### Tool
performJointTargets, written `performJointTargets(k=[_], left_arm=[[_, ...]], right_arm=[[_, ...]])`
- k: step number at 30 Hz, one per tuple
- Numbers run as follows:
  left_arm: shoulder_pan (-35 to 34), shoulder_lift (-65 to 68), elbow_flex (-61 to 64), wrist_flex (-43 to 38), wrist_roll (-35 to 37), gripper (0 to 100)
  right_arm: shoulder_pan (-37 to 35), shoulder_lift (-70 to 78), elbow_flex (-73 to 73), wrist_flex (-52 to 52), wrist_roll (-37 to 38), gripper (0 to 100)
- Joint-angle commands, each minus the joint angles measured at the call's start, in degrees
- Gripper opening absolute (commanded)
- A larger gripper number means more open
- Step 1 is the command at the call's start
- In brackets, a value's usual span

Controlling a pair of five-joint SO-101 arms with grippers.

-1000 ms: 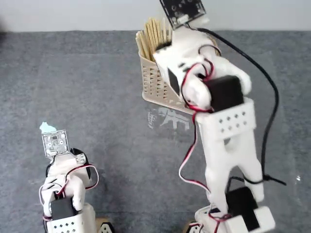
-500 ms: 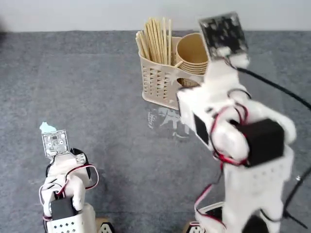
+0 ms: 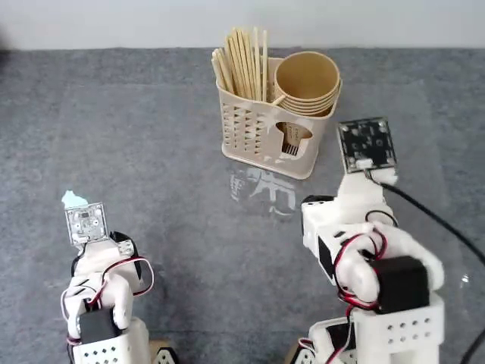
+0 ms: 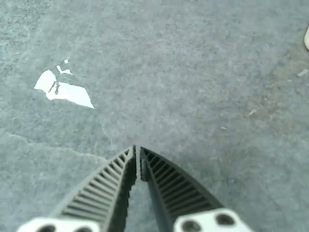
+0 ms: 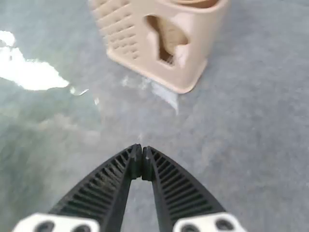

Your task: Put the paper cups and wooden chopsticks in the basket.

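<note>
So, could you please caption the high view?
Paper cups and wooden chopsticks stand in the basket on the grey table.

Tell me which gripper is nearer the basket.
The right gripper: the basket stands just ahead of it, while the left gripper sits over bare grey mat, farther off.

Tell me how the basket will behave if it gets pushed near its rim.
Probably light: the basket is thin, perforated plastic, so it may slide on the grey mat. Possibly top-heavy too: chopsticks stand well above its rim and stacked paper cups fill one side, so a high push could tip it.
</note>
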Motion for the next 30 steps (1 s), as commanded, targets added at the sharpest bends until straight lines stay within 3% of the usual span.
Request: performJointTargets(k=[1,18,21,25,30], left_arm=[[0.2,-0.9,-0.5,-1.3,-0.4,1],[0.3,-0.9,-0.5,-1.3,-0.4,1],[0.9,-0.9,-0.5,-1.4,-0.4,1],[6.9,-0.9,-0.5,-1.1,-0.4,1],[8.7,-0.8,-0.5,-1.0,-0.4,1]], right_arm=[[5.1,-5.9,10.6,-10.0,-0.5,0.9],[14.9,-27.8,54.6,-31.7,-0.4,0.9],[15.0,-33.9,60.5,-32.0,-0.3,0.9],[14.9,-42.7,66.5,-31.5,-0.2,0.9],[13.9,-45.1,66.4,-25.4,-0.4,0.9]])
